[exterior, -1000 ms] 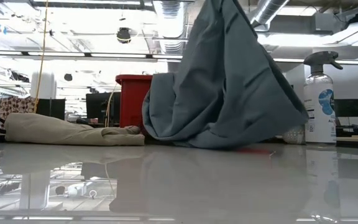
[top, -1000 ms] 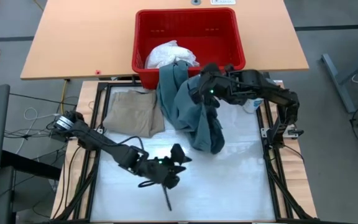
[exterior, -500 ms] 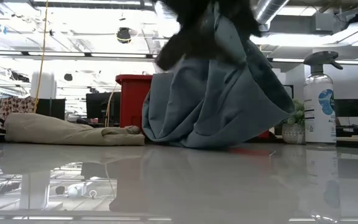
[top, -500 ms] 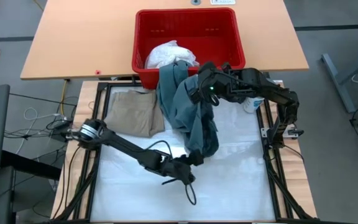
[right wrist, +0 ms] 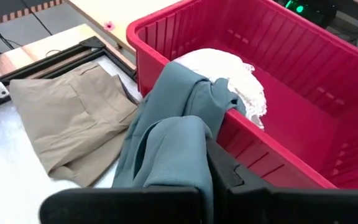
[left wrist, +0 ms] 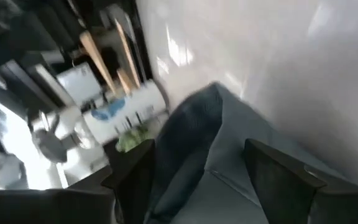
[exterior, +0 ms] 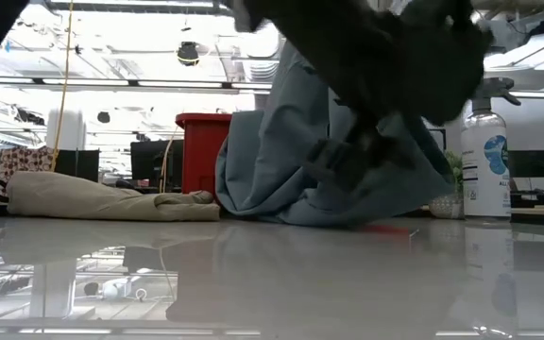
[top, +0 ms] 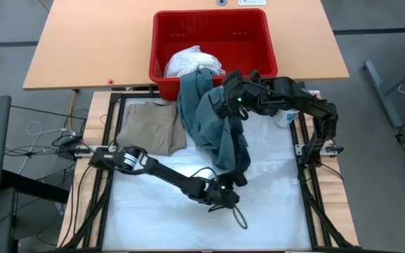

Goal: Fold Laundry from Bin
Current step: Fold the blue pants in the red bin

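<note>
Clamped on the teal-green garment (top: 216,123), right gripper (top: 232,105) at the near right corner of the red bin (top: 166,77), holding the cloth up so it hangs over the rim and onto the white work surface (top: 273,204). From above: left gripper (top: 229,195) now under the hanging hem, well out from the bin, having swept across the surface from farther left within the last second; fingers spread, a fold of the teal cloth between them. Beige-khaki garment (top: 150,126) lying flat beside the bin's near left corner, white garment (top: 192,62) inside the bin. At table height: dark bulk of the left arm (exterior: 385,66) across the draped teal cloth (exterior: 263,170), where a second ago only cloth showed; beige bundle (exterior: 102,198) left of the bin (exterior: 201,151). Left wrist: dark fingers (left wrist: 278,180) parted on either side of a fold of teal fabric (left wrist: 216,162), not closed. Right wrist: teal cloth (right wrist: 166,137) pinched at the shut fingers, trailing over the bin wall (right wrist: 278,162) beside the white garment (right wrist: 229,71). Likely meaning: second grasp point nearly reached, spreading the garment next.
</note>
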